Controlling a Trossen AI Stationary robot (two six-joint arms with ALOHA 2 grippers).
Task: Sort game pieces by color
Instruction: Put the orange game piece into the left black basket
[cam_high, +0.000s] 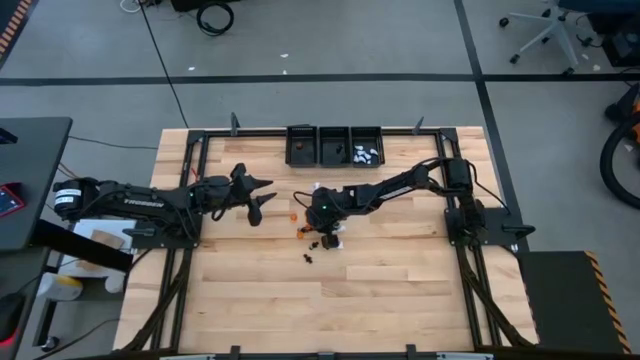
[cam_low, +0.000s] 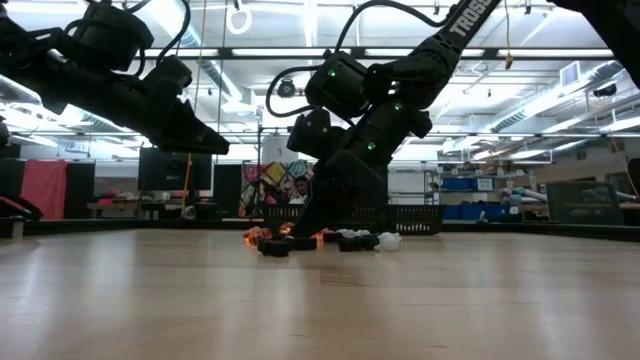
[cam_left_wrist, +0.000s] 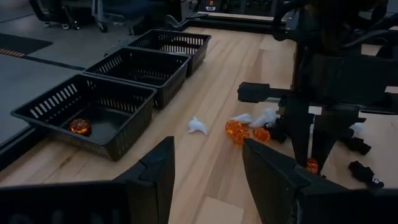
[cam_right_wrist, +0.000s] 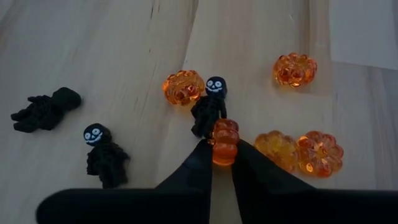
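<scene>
Tiny game pieces lie scattered on the wooden table: orange pumpkins (cam_right_wrist: 183, 87), black skeletons (cam_right_wrist: 102, 152) and white pieces (cam_left_wrist: 197, 126). My right gripper (cam_right_wrist: 224, 152) is down among them at mid-table (cam_high: 326, 230), shut on one orange pumpkin (cam_right_wrist: 225, 142). Just beyond that pumpkin lies a black skeleton (cam_right_wrist: 211, 106). My left gripper (cam_left_wrist: 208, 168) hangs open above the table, left of the pile (cam_high: 262, 200), with nothing between its fingers. My right gripper pinches the orange pumpkin by its two opposite sides (cam_right_wrist: 225, 149) between its fingertips. The fingers slant down from the table's right side. The pumpkin stands on edge in the hold, close to the wood; whether it is lifted clear I cannot tell.
Three black mesh bins (cam_high: 333, 145) stand in a row at the far edge. One holds an orange piece (cam_left_wrist: 79, 126), and the rightmost (cam_high: 366, 152) holds white pieces. Two more orange pumpkins (cam_right_wrist: 320, 152) lie right beside the right gripper's finger.
</scene>
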